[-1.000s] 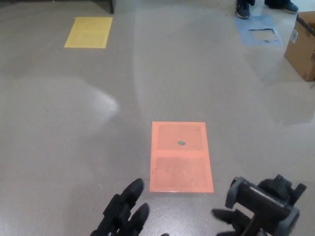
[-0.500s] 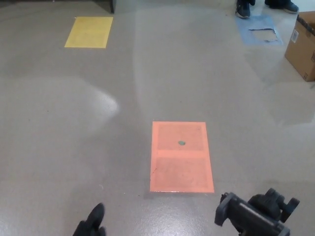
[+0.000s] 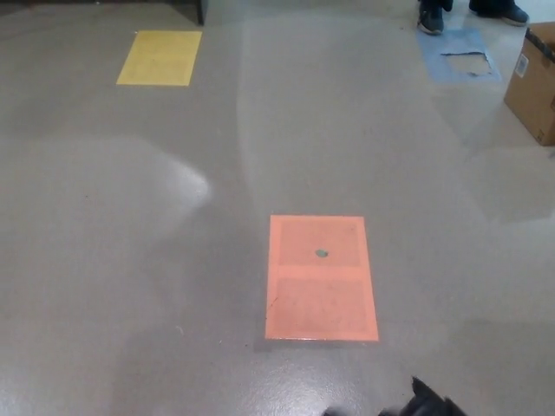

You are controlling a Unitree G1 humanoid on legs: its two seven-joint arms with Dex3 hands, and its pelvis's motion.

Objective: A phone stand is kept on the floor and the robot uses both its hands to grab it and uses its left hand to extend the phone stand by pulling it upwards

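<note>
Only a small black shape (image 3: 427, 403) pokes up over the bottom edge, right of centre. It lies where the phone stand's clamp and my right hand were a moment ago. I cannot tell which of the two it is, and the rest of both is hidden below the frame. My left hand does not show at all.
An orange rectangle (image 3: 322, 277) with a small dark spot is taped to the grey floor ahead. A yellow rectangle (image 3: 159, 58) lies far left, a blue mat (image 3: 460, 52) far right. A cardboard box (image 3: 534, 82) stands at the right edge. A person's shoes (image 3: 431, 17) show at the top.
The phone stand's clamp and my right hand have sunk out of the bottom of the picture. My left hand dropped out of view too. The camera shifted slightly.
</note>
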